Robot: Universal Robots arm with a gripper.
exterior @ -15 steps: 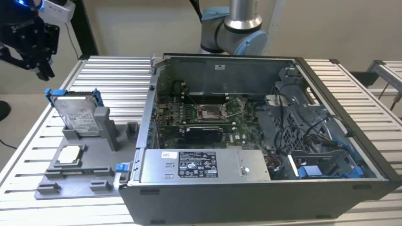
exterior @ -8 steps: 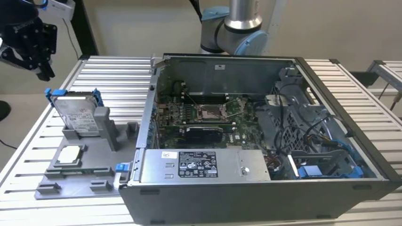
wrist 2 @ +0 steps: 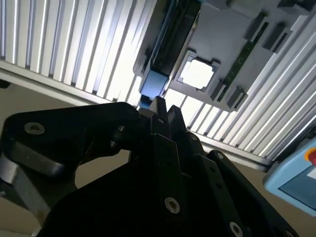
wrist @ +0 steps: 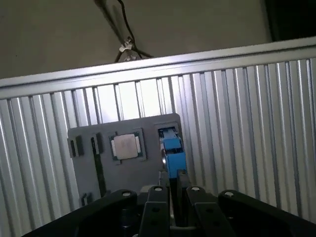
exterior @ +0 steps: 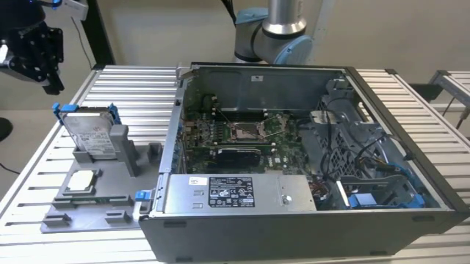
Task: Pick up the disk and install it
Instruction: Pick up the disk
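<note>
Exterior view: the open computer case (exterior: 294, 234) sits on the slatted table (exterior: 132, 82). Behind it the arm (exterior: 283, 27) rises and is cut off by the frame's upper edge. At the exterior view's left lies a grey fixture (exterior: 81, 212). High above it hangs the gripper (exterior: 52, 82), pointing down, jaws together on nothing in both wrist views (wrist 2: 164, 109) (wrist: 173, 177). The disk (exterior: 92, 135) stands upright in the fixture, seen edge-on past the fingertips in the first wrist view (wrist: 172, 148), its face hidden. A square chip (exterior: 81, 181) lies beside it.

Robotics lab: slatted aluminium bench (exterior: 132, 82), opened computer case (exterior: 294, 234), robot arm (exterior: 283, 33).
</note>
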